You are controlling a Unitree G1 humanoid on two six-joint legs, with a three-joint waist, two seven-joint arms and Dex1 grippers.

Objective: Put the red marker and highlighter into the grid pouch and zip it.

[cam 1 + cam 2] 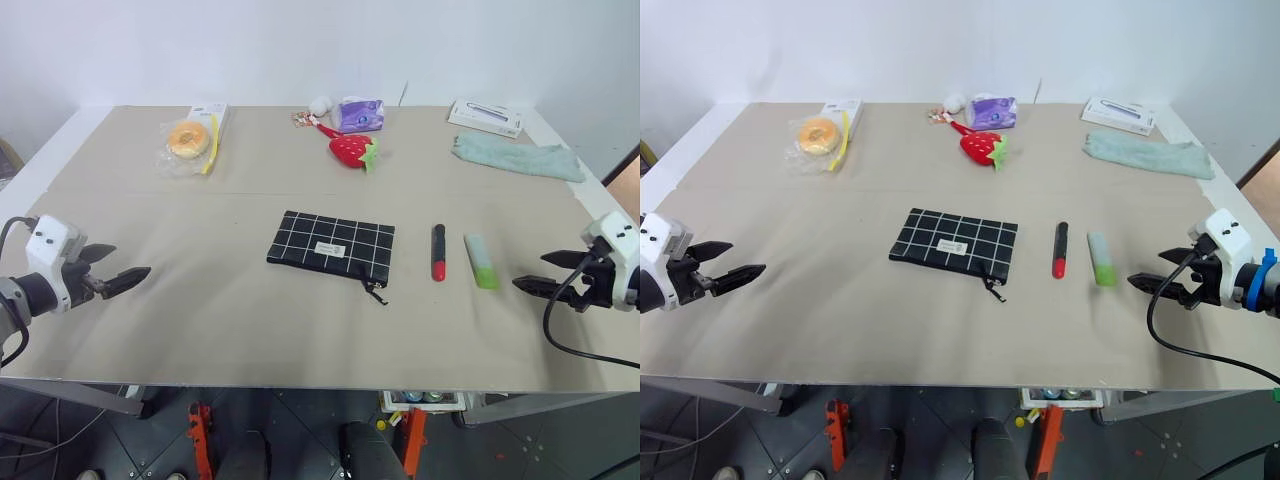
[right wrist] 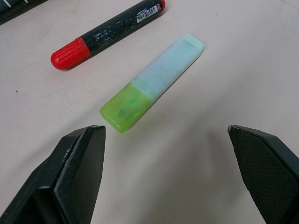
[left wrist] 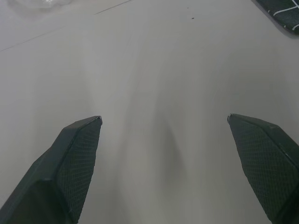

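Grid pouch (image 1: pixel 331 243), flat black fabric crossed by white lines and bearing a small white label, lies at mid-counter with its zipper pull trailing off the near corner; whether the zip is open cannot be told. Just right of the pouch lies the red marker (image 1: pixel 438 252), a slim stick, black at the far end and red at the near end, and beside that the highlighter (image 1: pixel 481 261), a chunkier block with a pale body and a translucent bright green end. The two sticks lie roughly parallel and do not touch.

Left gripper (image 1: pixel 128 280) hovers well left of the pouch, jaws spread wide over the bare beige counter (image 1: pixel 230 330) and holding nothing. Right gripper (image 1: pixel 532 286) hangs just right of the highlighter, jaws likewise wide apart and empty, pointed toward its green end.

Nothing is packed yet. The smooth, rounded marker could roll away if nudged during a reach for its neighbour. The highlighter's slick plastic may slip from a pinch near its end. The limp pouch will likely slide or buckle unless one arm pins it while the other loads and zips it.
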